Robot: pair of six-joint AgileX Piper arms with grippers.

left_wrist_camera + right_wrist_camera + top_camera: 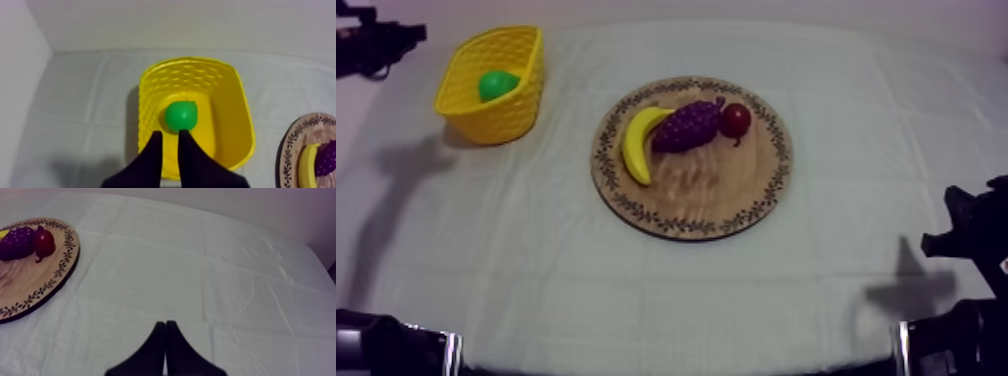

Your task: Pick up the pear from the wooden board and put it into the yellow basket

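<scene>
Small green toy pear lies inside the yellow perforated plastic basket, just beyond the left gripper, whose fingers are slightly apart and empty; the right gripper, fingers together, sits well apart from the basket.

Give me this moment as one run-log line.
left gripper: slightly open, over yellow basket | pear: inside it | right gripper: shut, empty, over cloth | wooden board: banana, grapes, small red fruit
</scene>
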